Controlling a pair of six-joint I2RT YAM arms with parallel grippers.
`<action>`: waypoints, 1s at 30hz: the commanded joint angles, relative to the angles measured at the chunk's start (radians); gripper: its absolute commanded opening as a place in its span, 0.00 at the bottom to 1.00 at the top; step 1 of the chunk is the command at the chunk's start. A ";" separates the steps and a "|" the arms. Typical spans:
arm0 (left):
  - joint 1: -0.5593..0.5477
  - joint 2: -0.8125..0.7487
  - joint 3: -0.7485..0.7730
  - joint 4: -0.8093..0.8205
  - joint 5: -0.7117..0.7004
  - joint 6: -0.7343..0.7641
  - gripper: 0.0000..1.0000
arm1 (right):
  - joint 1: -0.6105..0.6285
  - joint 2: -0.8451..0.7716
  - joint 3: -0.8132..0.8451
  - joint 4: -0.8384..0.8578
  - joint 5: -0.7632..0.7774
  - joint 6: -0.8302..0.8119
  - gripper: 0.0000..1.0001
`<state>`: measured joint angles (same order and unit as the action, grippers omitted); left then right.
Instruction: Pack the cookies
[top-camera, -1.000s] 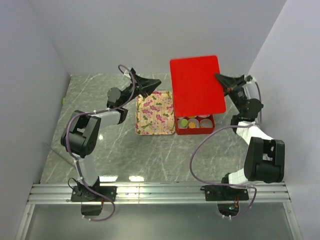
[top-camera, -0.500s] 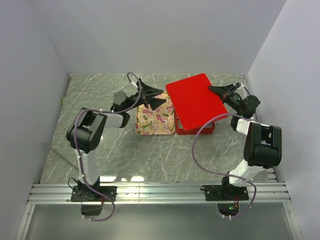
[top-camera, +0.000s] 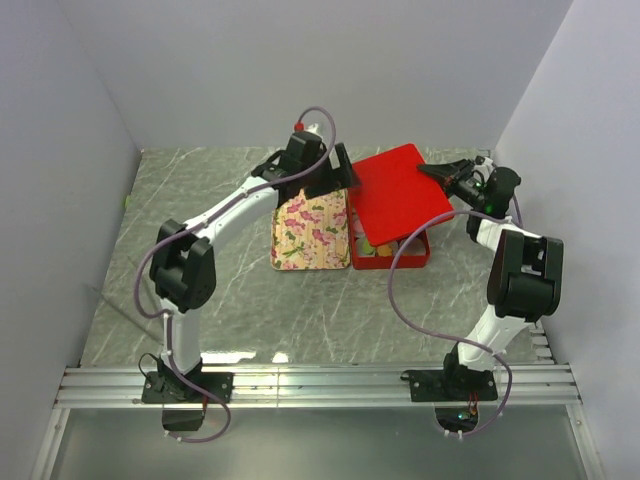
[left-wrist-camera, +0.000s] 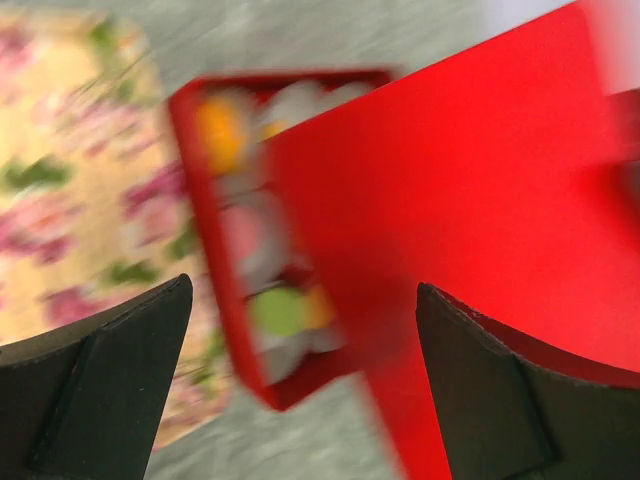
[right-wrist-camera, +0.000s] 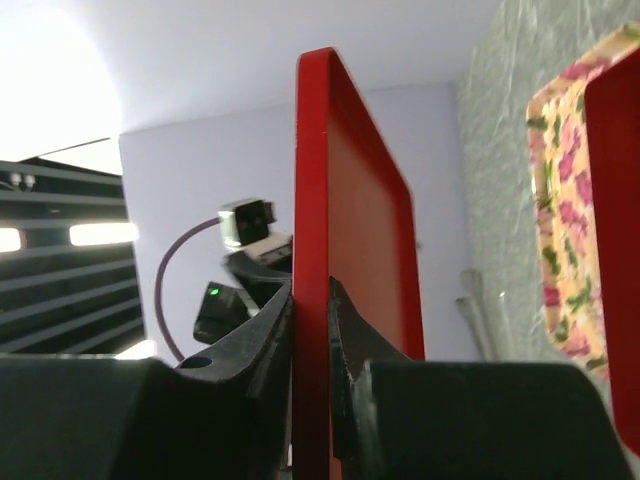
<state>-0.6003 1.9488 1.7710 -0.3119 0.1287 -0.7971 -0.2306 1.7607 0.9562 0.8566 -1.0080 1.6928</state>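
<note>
**Over the box, a tilted lid hides most of the cookies**

Above the box (top-camera: 415, 258), the red lid (top-camera: 400, 192) slopes and covers all but the near end. Only a few cookies (top-camera: 372, 249) peek from under its edge. The left wrist view is smeared by motion: orange, pink and green blobs down the box's left side, hard to separate.

The right jaws are clenched on the lid's right edge. The left jaws hang spread and empty over the box's left side.

The tray (top-camera: 310, 235) lies just left of the box on the counter (top-camera: 330, 310).

Half a second ago the lid hid nearly the whole box, and the left arm (top-camera: 235, 205) hung further left, over the tray's far corner.
</note>
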 joint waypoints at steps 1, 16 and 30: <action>0.017 0.065 -0.018 -0.167 -0.054 0.111 0.99 | -0.013 0.020 0.073 -0.068 0.037 -0.084 0.00; 0.014 0.108 -0.041 -0.018 0.077 0.065 0.99 | -0.015 0.115 -0.034 0.041 0.160 -0.102 0.00; -0.004 0.191 -0.050 0.049 0.170 0.068 0.98 | 0.007 0.194 -0.152 0.269 0.239 -0.013 0.00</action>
<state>-0.5968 2.1178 1.7035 -0.2966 0.2520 -0.7269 -0.2359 1.9533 0.8093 0.9817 -0.7971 1.6348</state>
